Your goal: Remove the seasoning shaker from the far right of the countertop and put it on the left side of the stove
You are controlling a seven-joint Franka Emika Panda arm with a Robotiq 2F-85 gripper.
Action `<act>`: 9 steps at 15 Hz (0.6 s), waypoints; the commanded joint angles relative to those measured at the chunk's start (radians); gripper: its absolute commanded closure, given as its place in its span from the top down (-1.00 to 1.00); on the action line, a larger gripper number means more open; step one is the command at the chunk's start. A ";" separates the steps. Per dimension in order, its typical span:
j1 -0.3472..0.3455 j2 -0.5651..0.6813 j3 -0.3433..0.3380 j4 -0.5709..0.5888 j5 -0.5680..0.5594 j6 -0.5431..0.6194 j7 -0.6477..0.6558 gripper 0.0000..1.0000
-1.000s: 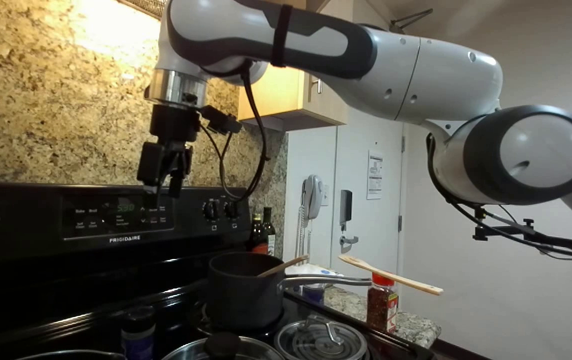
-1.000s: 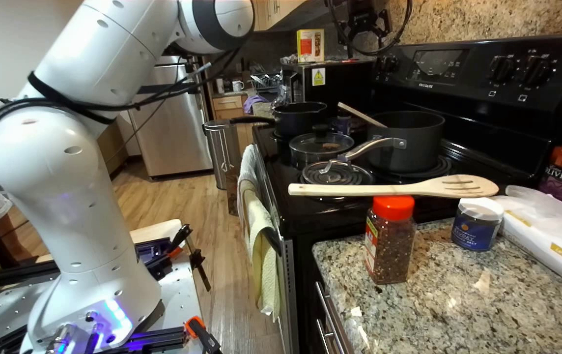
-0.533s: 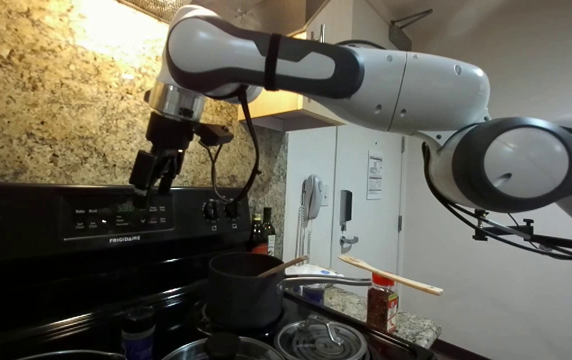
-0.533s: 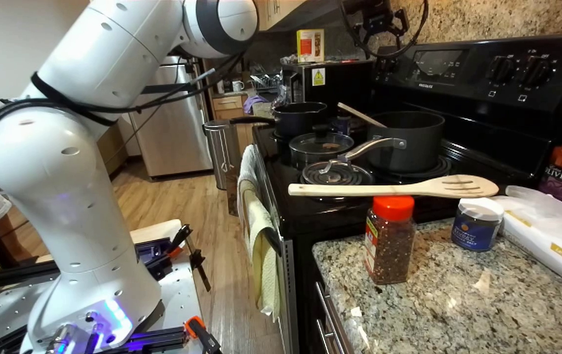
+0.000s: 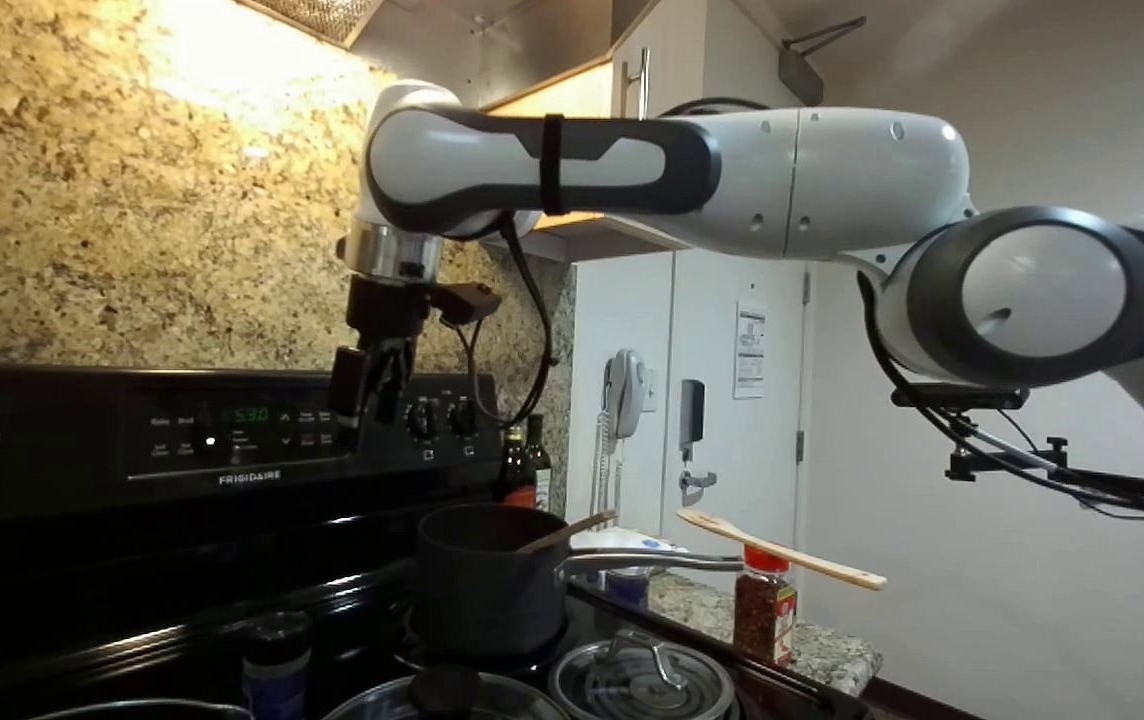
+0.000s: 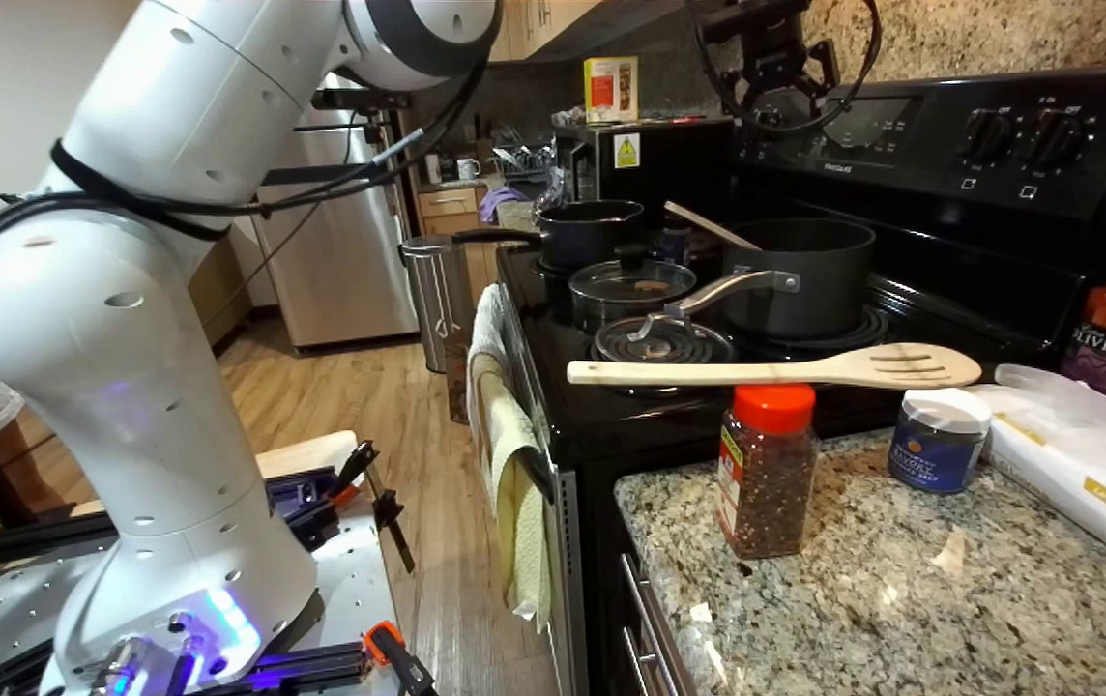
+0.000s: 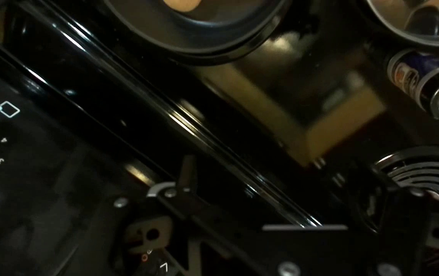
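The seasoning shaker, a short blue-labelled jar with a white lid (image 6: 938, 449), stands upright on the granite countertop beside the stove. It shows partly behind the pot handle in an exterior view (image 5: 627, 588) and is out of the wrist view. The black stove (image 5: 42, 430) has a knob panel at its back, also seen in an exterior view (image 6: 940, 237). My gripper (image 5: 367, 408) hangs in the air before the panel, left of the black pot and above the cooktop. In the wrist view its fingers (image 7: 277, 170) stand wide apart with nothing between them.
The black pot (image 6: 800, 280) holds a wooden utensil. A lidded pan (image 6: 632, 285) and handled pot (image 6: 592, 232) share the stove. A blue-labelled bottle (image 7: 415, 76) stands near a coil burner (image 7: 430, 172). A wooden spatula (image 6: 775, 372) rests across the red-lidded bottle (image 6: 768, 483).
My gripper has lowered toward the stove; in an exterior view it swings left, then moves right toward the pot. The shaker and cookware have not moved.
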 commanded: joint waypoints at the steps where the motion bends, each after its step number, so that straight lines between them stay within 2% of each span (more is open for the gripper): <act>1: 0.010 -0.161 0.005 -0.239 -0.011 0.011 -0.031 1.00; 9: 0.014 -0.418 -0.009 -0.583 0.005 0.148 0.063 1.00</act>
